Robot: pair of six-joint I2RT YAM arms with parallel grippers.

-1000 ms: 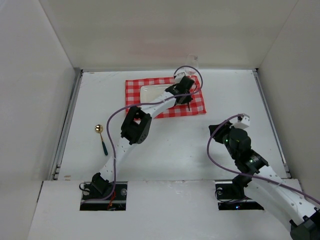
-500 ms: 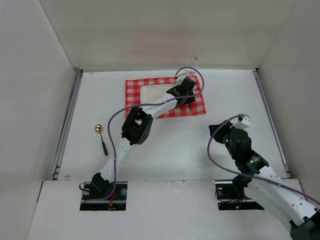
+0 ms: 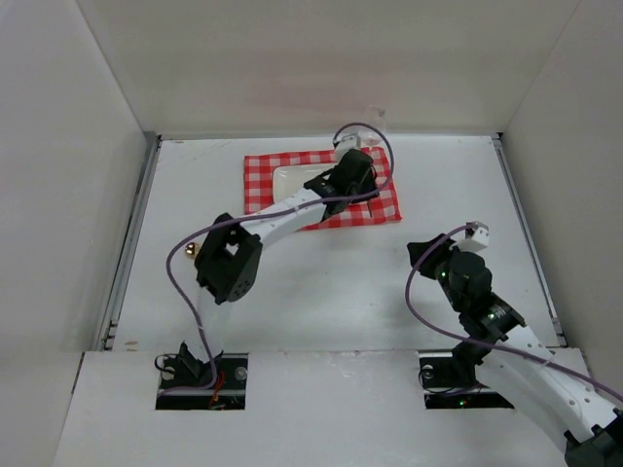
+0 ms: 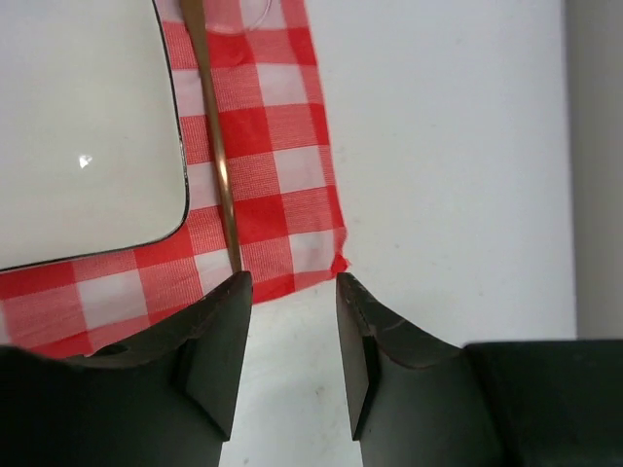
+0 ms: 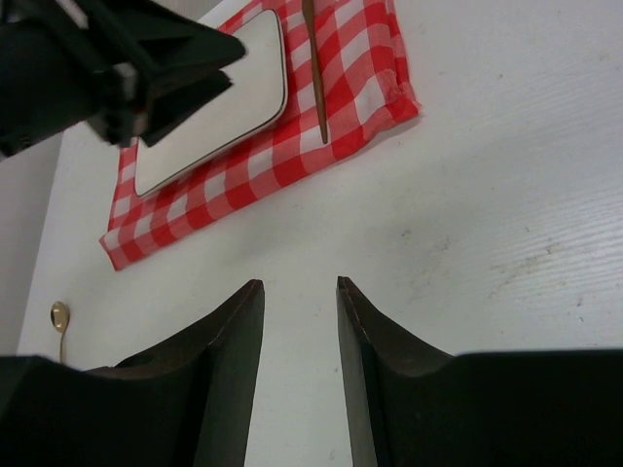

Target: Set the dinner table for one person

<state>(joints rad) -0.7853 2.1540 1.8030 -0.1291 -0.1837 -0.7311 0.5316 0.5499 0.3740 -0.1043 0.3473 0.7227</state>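
- Since the earlier frames, the left arm's elbow has swung out to the left and nearer the bases. It now covers most of the gold spoon (image 5: 60,314) lying on the left of the tabletop. The wrist has stayed over the cloth's right side.
- The left gripper (image 4: 292,282) was closed a second ago and its jaws now stand partly apart with nothing between them.
- A slim gold utensil (image 4: 219,165) lies lengthwise on the red-and-white checked cloth (image 4: 282,175), just right of the white plate (image 4: 88,126). Its near end comes up to the tip of one left finger (image 4: 219,331), but it is not clamped. Which kind of utensil it is cannot be told.
- The plate sits on the cloth, and the cloth is spread at the far middle of the dinner table (image 3: 331,282).
- The dinner table is the broad white surface under everything, with metal rails along its left and right edges.
- The right gripper (image 5: 299,287) hangs over bare tabletop at the right, well apart from the cloth. Its jaws are moderately open and hold nothing.
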